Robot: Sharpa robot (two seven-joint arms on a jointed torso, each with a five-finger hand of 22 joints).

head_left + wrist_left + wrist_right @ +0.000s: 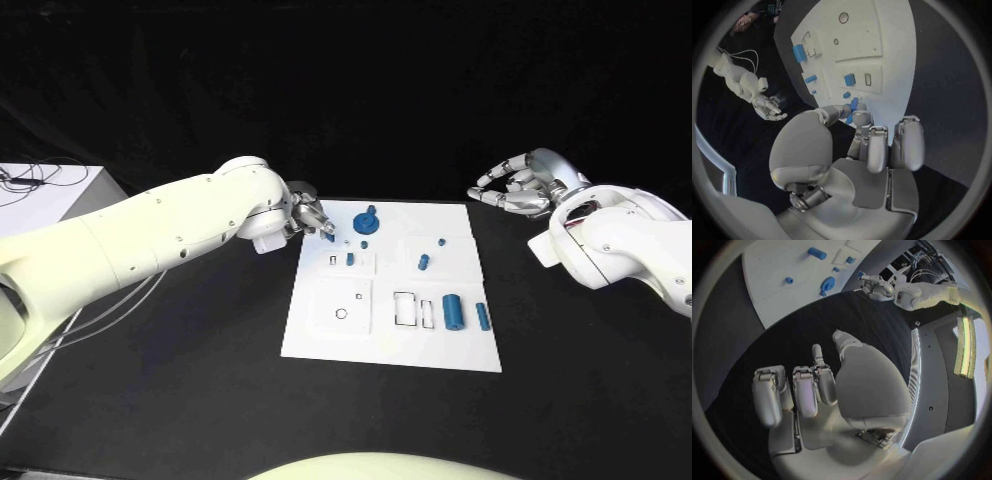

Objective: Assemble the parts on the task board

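My left hand [307,219] pinches a blue part [852,104] at the board's [325,335] far-left corner.
My right hand [516,190] hovers beside it, fingers curled on nothing.

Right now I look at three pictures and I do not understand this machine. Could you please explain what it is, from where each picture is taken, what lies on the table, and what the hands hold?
This is a robot with two white arms, each ending in a silver hand. The square picture comes from a camera on its head, looking down. The two round pictures come from cameras at the wrists, behind each hand.

On the black table lies a white task board carrying small blue parts: a round piece with a stem, a thick cylinder, a thinner one and some little pegs.

The left hand is at the board's far left corner and pinches a small blue part in its fingertips. The right hand hovers off the board, fingers curled, holding nothing.
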